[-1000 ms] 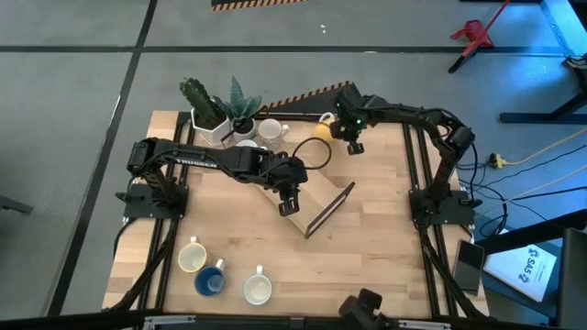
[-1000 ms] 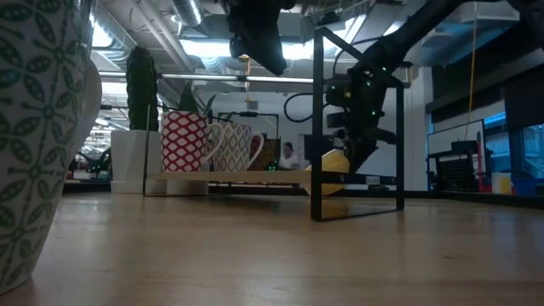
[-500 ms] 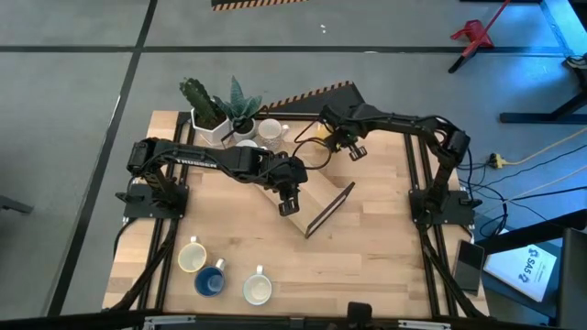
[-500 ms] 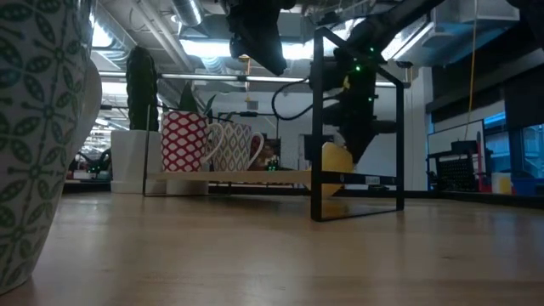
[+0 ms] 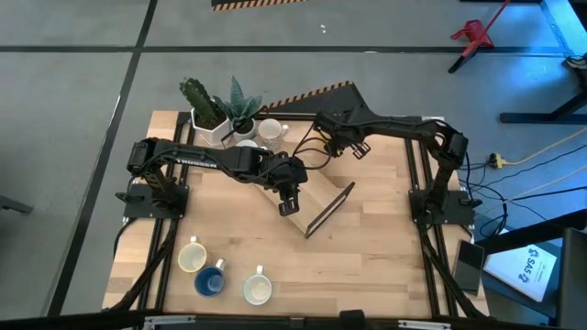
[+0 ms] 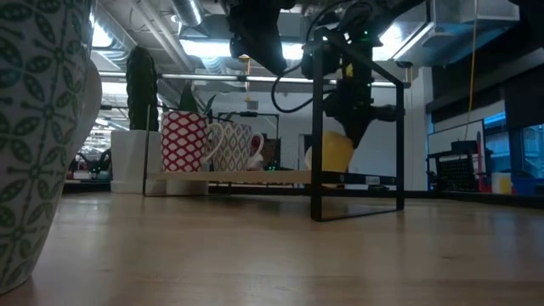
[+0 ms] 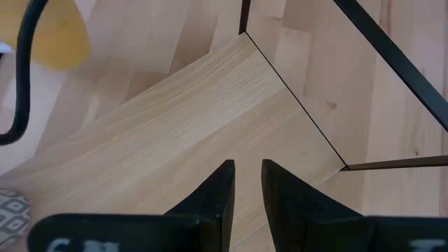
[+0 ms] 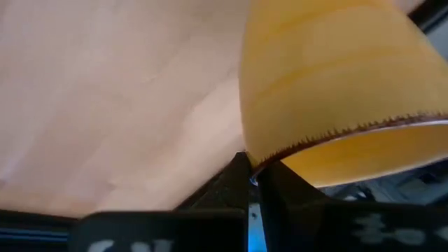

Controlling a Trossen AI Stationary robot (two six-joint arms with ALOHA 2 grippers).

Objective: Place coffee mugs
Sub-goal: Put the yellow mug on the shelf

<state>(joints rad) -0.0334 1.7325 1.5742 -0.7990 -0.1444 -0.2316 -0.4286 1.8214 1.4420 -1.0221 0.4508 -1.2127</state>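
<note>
My right gripper (image 5: pixel 324 139) is at the table's far side, shut on the orange mug (image 6: pixel 330 153), which fills the right wrist view (image 8: pixel 336 84). My left gripper (image 7: pixel 248 182) hovers above the wooden tray (image 5: pixel 307 194) at mid-table, its fingers a narrow gap apart and holding nothing. Two patterned mugs (image 6: pixel 208 140) stand on their bases at the far side beside the plant pots. A cream mug (image 5: pixel 191 258), a blue mug (image 5: pixel 211 280) and another cream mug (image 5: pixel 258 290) stand on the table near its near-left corner. My right gripper pinches the orange mug's rim (image 8: pixel 260 165), one finger (image 8: pixel 227 183) outside the wall and the other inside. The fingers come slanting down from the table's right. The mug hangs below them, lifted clear of the table.
The tray's black wire frame (image 6: pixel 316 127) stands upright at its end, close in front of the hanging mug. Two potted plants (image 5: pixel 213 115) stand at the far-left corner. A black cable (image 5: pixel 312 154) loops beside the right gripper. Bare table (image 5: pixel 376 247) lies near right.
My right gripper has turned and moved upward, staying shut on the orange mug. The mug has risen off the table.
</note>
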